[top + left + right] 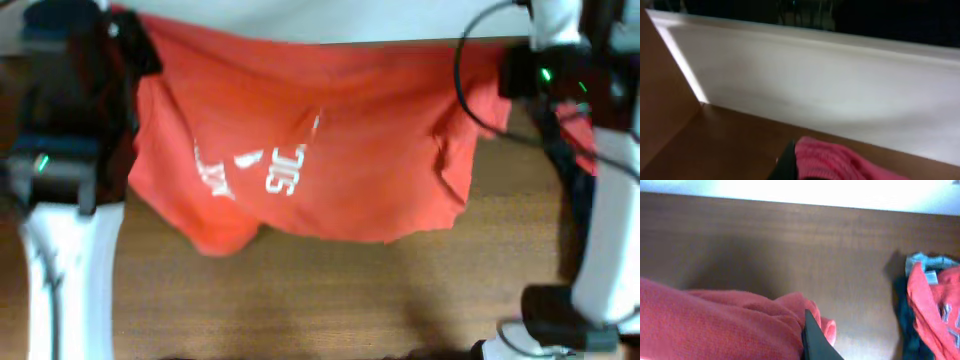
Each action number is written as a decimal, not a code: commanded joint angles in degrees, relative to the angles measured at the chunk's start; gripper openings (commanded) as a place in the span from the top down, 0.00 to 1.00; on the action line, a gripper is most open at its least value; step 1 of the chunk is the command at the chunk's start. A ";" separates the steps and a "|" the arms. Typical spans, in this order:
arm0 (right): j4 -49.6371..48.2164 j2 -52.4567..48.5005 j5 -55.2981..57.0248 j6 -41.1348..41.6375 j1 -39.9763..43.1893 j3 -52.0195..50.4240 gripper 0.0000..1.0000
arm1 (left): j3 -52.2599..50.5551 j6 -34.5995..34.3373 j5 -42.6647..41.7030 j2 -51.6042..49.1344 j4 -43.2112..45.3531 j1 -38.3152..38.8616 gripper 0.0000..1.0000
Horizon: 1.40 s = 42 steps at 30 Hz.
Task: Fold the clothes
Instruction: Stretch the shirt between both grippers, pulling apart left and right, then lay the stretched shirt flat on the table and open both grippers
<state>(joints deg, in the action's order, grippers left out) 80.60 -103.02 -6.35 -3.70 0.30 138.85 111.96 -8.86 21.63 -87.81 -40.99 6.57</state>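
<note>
Orange-red T-shirt is hanging spread wide above the far half of the desk. Its top edge is running between the two end effectors and its lower hem is facing the near side. Overhead view is blurry. White block lettering is showing left of the shirt's middle, turned sideways. Cloth is rumpling at the lower left corner and creasing near the right side.

Left end effector is sitting at the shirt's far left corner. Left wrist view is showing only a sliver of one dark finger with pinkish-red cloth bunching right against it, so it is pinching the T-shirt there. A white panel is standing along the desk's back edge behind it.

Right end effector is sitting at the shirt's far right corner. In the right wrist view one dark finger is pressing into a fold of red cloth, so it is pinching the T-shirt as well; the second finger is not showing.

A pile of other garments, red with grey print over dark teal and pale blue, is lying on the desk off to the right, apart from the held shirt.
</note>
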 commanded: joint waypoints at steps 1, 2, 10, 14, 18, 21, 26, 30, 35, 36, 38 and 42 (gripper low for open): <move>-6.40 -4.11 1.25 -0.61 0.52 0.72 0.96 | 0.70 0.44 0.76 -6.16 7.54 -1.84 1.00; -8.81 -4.90 1.25 -0.61 0.52 0.72 0.96 | 0.70 2.19 0.61 -7.69 10.88 -2.05 1.00; -23.80 -6.01 4.66 -1.90 0.52 0.87 0.96 | 0.70 8.48 -0.11 -11.43 27.58 -2.12 1.00; -19.80 -7.08 3.54 -2.12 0.48 0.68 0.96 | 0.70 8.48 -2.01 -11.56 16.41 -1.97 1.00; -10.86 -10.16 1.55 -2.10 0.48 0.37 0.96 | 0.68 8.44 -2.47 -12.59 0.50 -1.97 1.00; -4.17 -12.76 -0.81 -2.08 0.48 0.11 0.96 | 0.61 7.50 -5.01 -13.75 -9.16 -1.97 1.00; 5.40 -17.18 -1.20 -2.08 0.48 -0.09 0.96 | 0.59 5.44 -5.86 -16.63 -19.74 -1.97 1.00; 12.92 -20.15 -1.22 -2.08 0.46 -0.11 0.96 | 0.59 1.55 -5.97 -20.22 -28.44 -1.97 1.00; 16.76 -20.35 -2.60 -1.42 0.48 -2.73 0.96 | 0.59 0.48 -10.34 -24.20 -33.99 -1.97 1.00; 16.74 -20.35 -3.21 -1.42 0.48 -3.21 0.96 | 0.59 -0.35 -10.27 -24.55 -34.84 -1.97 1.00; 16.74 -20.35 -4.66 -1.40 0.37 -6.36 0.96 | 0.59 -1.86 -10.32 -24.59 -37.20 -1.97 1.00; 16.76 -20.35 -4.68 -1.40 -0.46 -13.11 0.96 | 0.57 -1.86 -10.32 -24.59 -40.85 -1.97 1.00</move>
<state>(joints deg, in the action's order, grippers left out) 97.01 -123.59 -9.61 -5.08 0.34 130.17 112.27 -9.13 11.90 -112.20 -79.85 4.91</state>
